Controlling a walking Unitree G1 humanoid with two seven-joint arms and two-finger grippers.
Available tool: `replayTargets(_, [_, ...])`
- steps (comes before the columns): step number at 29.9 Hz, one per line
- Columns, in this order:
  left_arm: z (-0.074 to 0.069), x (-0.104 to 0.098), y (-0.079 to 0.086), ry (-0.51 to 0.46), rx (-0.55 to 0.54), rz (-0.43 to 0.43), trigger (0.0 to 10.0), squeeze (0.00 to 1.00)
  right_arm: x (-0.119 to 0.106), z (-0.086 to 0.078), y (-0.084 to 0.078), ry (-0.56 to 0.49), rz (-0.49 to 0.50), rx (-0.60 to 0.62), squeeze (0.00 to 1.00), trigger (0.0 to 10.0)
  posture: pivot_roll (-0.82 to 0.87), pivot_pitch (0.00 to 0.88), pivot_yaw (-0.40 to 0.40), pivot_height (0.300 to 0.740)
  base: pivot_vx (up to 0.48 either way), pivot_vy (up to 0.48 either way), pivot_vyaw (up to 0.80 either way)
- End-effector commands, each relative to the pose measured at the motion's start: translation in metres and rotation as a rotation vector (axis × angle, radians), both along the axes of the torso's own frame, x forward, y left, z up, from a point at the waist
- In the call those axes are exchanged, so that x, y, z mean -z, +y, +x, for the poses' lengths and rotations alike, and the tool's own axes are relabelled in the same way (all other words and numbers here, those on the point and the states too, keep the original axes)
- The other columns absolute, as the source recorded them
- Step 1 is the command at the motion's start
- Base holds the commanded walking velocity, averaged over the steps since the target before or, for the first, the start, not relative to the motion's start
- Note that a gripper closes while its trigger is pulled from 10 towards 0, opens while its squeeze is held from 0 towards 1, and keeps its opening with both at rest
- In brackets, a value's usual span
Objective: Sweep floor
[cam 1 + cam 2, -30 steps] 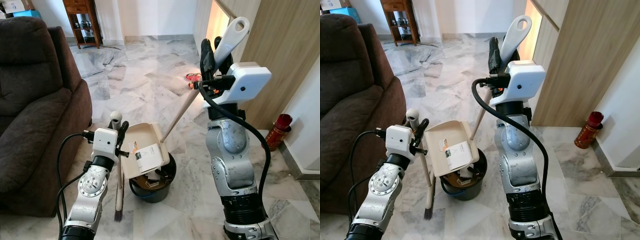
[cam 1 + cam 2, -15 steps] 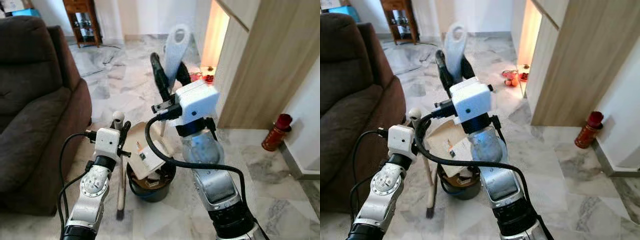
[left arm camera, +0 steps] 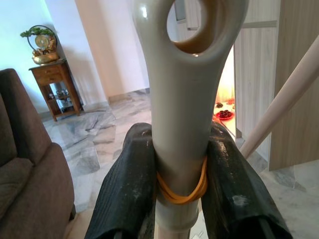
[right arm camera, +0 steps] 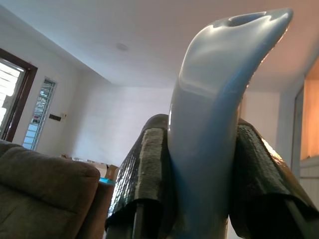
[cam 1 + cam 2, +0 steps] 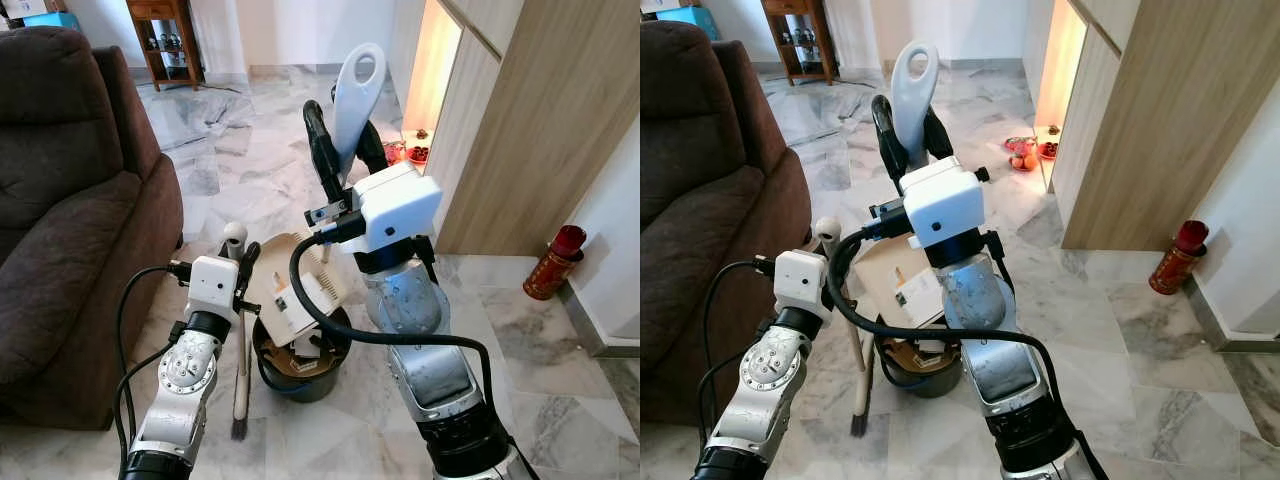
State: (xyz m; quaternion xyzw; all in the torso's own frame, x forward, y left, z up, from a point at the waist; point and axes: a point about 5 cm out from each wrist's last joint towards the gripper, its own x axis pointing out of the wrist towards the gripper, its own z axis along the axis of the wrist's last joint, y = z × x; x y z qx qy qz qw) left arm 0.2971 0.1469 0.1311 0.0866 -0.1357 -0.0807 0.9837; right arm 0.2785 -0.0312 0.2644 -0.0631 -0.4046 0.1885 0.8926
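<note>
Two tools, one per gripper: in the left eye view the right gripper clamps the pale handle of one dustpan, tipped over one black bucket on the marble floor, while the left gripper closes on one broom standing beside the bucket. Left wrist view: black fingers pinch the broom handle at a yellow band; stiff, light, probably slick plastic, best gripped high. Right wrist view: the dustpan handle sits squeezed between both fingers.
</note>
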Motion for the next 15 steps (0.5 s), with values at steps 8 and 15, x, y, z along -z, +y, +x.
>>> replayTargets(8, [0.001, -0.01, 0.001, -0.05, 0.006, 0.001, 10.0, 0.0, -0.018, -0.026, 0.014, -0.225, -0.083, -0.053, 0.0, 10.0, 0.12, 0.039, 0.032, 0.74, 0.0, 0.0, 0.0])
replayTargets(15, [0.001, -0.01, 0.0, -0.051, 0.006, 0.0, 10.0, 0.0, -0.017, -0.028, 0.017, -0.242, -0.108, -0.061, 0.0, 10.0, 0.12, 0.037, 0.031, 0.74, 0.0, 0.0, 0.0])
